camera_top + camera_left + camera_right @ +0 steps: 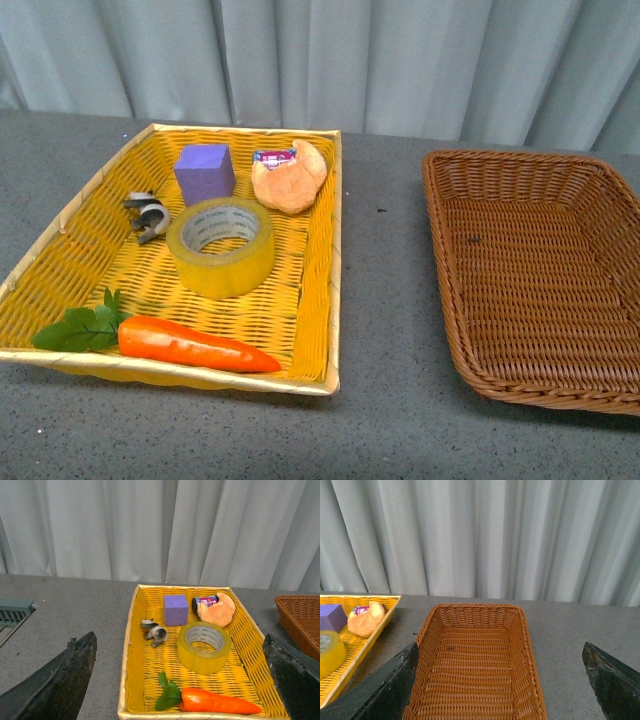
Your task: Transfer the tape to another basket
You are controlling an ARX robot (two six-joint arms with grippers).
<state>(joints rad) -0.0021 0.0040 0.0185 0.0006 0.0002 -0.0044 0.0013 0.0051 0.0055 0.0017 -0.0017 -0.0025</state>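
At centre left of the front view we see the wide roll of translucent yellow packing tape (pixel 220 245), its plastic film glossy and smooth around a white printed core. Around it, the bright yellow woven basket (pixel 318 280) has flat, faintly shiny strips. At the right, the dark brown woven wicker basket (pixel 545 290) shows a ribbed, semi-gloss weave. The orange carrot (pixel 195 345) at lower left looks like glossy plastic, and the purple cube (pixel 204 172) looks matt. The grey bench (pixel 385 300) is matt and finely speckled. The pale curtain (pixel 400 60) across the top is pleated cloth.
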